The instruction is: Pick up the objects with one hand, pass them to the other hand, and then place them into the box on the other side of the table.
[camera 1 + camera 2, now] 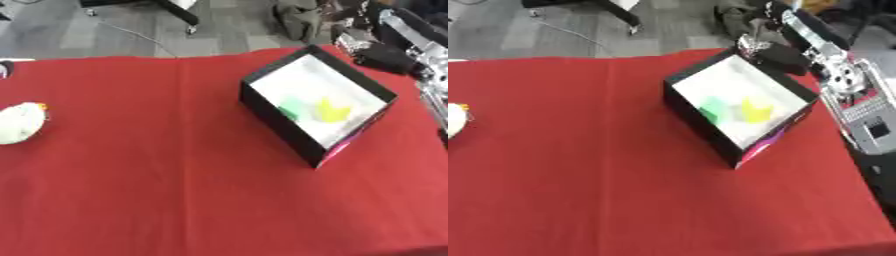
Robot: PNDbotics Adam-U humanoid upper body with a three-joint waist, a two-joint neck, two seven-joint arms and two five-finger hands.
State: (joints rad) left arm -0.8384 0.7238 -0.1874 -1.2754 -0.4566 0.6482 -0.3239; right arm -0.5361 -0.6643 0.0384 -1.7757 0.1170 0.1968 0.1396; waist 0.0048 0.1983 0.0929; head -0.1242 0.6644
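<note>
Only partly in right-eye view, white toy [21,122]; right hand [767,49] grip unclear.

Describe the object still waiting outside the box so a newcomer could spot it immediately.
On the red tablecloth, look to the far left edge, away from the black box with white interior. The rounded whitish object with an orange spot lies there alone; the green and yellow pieces are inside the box.

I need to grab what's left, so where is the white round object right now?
The white round object lies on the red tablecloth at the table's far left edge, well apart from the black box on the right.
</note>
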